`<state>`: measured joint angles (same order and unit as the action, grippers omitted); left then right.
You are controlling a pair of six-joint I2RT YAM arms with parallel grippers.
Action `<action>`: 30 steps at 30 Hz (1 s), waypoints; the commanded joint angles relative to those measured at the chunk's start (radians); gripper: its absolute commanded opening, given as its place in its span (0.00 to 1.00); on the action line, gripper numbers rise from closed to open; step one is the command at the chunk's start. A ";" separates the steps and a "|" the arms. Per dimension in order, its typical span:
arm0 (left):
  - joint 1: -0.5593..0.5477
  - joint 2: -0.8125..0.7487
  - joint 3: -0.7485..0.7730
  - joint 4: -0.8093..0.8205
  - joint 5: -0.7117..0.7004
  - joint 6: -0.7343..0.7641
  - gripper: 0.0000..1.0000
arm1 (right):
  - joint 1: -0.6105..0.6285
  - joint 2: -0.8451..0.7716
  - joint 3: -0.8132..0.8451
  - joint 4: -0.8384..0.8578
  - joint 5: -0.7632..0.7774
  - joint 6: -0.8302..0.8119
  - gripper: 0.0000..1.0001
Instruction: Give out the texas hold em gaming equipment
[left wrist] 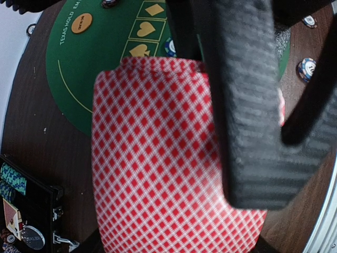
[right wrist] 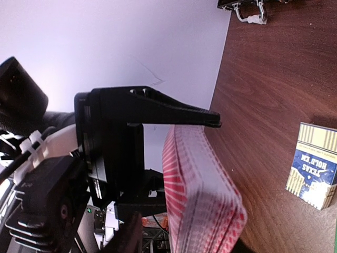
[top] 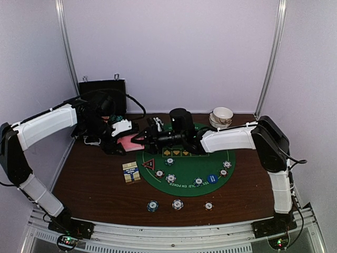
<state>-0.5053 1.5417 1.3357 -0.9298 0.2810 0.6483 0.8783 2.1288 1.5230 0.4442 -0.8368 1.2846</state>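
Glossy cards (left wrist: pixel 158 158); seemingly felt mat (top: pixel 184 169)

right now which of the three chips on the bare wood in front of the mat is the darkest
The leftmost chip: it is dark teal, while the middle chip and the right chip look paler.

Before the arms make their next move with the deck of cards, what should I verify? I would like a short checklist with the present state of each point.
1. Grip of the left claw on the deck of cards: ok, its fingers hold it by the edges.
2. The deck is lifted off the table: ok.
3. The right claw is at the deck: ok, its tips are beside it in the top view.
4. The right claw has hold of a card: cannot tell.
5. The green mat has bare room for cards: ok.
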 commanded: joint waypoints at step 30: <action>-0.038 0.045 0.085 -0.018 0.064 0.131 0.88 | 0.021 0.033 0.060 0.037 -0.031 0.037 0.00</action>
<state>-0.5388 1.5749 1.3903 -0.9447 0.3473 0.7643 0.8925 2.1643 1.5650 0.4229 -0.8566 1.3159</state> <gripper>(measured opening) 0.922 0.170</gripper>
